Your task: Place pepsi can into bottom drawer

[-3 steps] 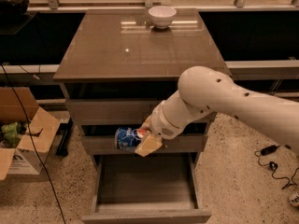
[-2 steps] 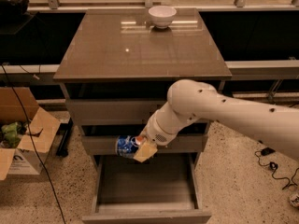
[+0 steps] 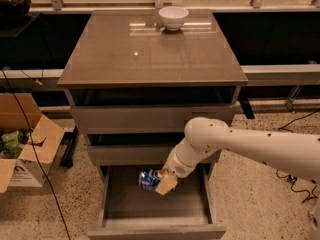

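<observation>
The pepsi can [image 3: 149,179], blue with silvery ends, lies on its side in my gripper [image 3: 161,182], which is shut on it. I hold it over the left middle of the bottom drawer [image 3: 155,204], which is pulled wide open below the cabinet. The can hangs a little above the drawer's floor, just under the front of the middle drawer [image 3: 150,153]. My white arm [image 3: 240,146] reaches in from the right.
A white bowl [image 3: 173,17] stands at the back of the cabinet top [image 3: 150,49]. An open cardboard box [image 3: 22,144] sits on the floor at the left. Cables lie on the floor at the left and right.
My arm has lowered almost straight down, carrying the can down from in front of the middle drawer into the opening of the bottom drawer.
</observation>
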Tool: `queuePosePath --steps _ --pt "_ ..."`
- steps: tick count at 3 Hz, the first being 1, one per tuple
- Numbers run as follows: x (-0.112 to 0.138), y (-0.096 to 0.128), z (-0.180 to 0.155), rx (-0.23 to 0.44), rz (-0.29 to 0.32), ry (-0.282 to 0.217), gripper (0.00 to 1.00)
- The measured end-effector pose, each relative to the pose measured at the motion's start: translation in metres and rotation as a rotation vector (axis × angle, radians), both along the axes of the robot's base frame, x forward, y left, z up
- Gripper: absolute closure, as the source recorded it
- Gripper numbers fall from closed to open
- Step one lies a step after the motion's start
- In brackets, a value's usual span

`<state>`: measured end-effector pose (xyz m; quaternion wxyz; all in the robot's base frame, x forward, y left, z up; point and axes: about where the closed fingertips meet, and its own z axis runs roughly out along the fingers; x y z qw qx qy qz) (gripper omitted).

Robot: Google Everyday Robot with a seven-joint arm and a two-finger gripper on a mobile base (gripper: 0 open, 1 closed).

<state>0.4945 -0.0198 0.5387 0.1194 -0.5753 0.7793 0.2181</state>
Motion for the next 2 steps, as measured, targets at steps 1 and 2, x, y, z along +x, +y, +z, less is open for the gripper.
queuePosePath --steps 1,2 --pt "0.0 -0.039 -0.083 0.063 -0.094 0.061 1.0" --pt "0.015 -0.058 -0.132 0.097 -0.127 0.088 1.0"
